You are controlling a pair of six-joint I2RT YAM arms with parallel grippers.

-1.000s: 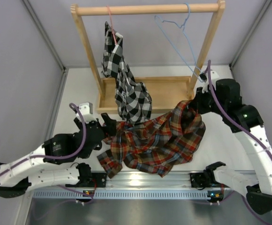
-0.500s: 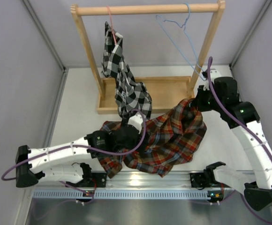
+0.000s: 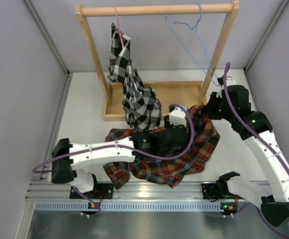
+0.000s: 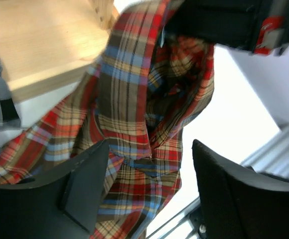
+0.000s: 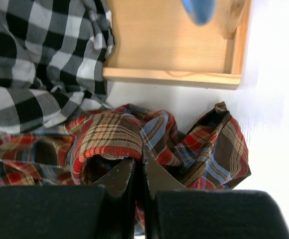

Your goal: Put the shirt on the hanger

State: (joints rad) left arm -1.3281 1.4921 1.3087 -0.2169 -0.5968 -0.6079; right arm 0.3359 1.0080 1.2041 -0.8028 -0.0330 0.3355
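The red, orange and blue plaid shirt (image 3: 159, 159) lies crumpled on the table in front of the rack. My right gripper (image 3: 208, 110) is shut on a raised fold at its upper right corner (image 5: 114, 134), with the fingers (image 5: 122, 177) pinched together on the cloth. My left gripper (image 3: 187, 122) reaches across the shirt to just left of that fold. It stands open (image 4: 150, 144), with plaid fabric (image 4: 134, 119) below and between its fingers (image 4: 87, 181). The light-blue wire hanger (image 3: 194, 42) hangs tilted from the right end of the rail, empty.
A wooden rack (image 3: 154, 9) with a flat wooden base (image 3: 179, 97) stands at the back. A black-and-white checked shirt (image 3: 134, 89) hangs from a pink-red hanger (image 3: 117, 22) on its left, drooping onto the plaid shirt. A metal rail (image 3: 144, 191) runs along the near edge.
My left arm has swung from the table's left side across the shirt to beside the right gripper, and its jaws have narrowed a little. The right gripper keeps its hold, barely shifted.
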